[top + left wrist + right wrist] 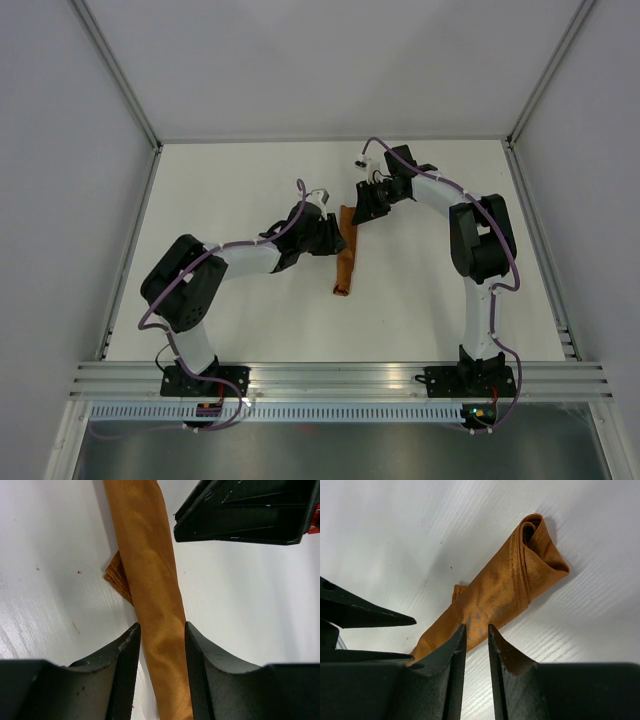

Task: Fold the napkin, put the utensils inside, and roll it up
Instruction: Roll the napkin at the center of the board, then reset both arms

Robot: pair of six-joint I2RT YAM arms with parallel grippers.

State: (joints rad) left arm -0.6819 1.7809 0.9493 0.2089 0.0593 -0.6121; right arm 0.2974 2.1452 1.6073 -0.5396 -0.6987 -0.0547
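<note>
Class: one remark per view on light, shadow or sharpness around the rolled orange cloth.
Top external view: even soft light, the rolled rust-orange cloth napkin small but sharp. Left wrist view: sheen along the roll, grey shadow at its left. Right wrist view: soft shadow beside its open end.

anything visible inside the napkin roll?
At the open end of the napkin, in the right wrist view, only curled cloth layers show. No knife is visible in any view; the wraps cover the rest of the inside, so its contents cannot be told.
</note>
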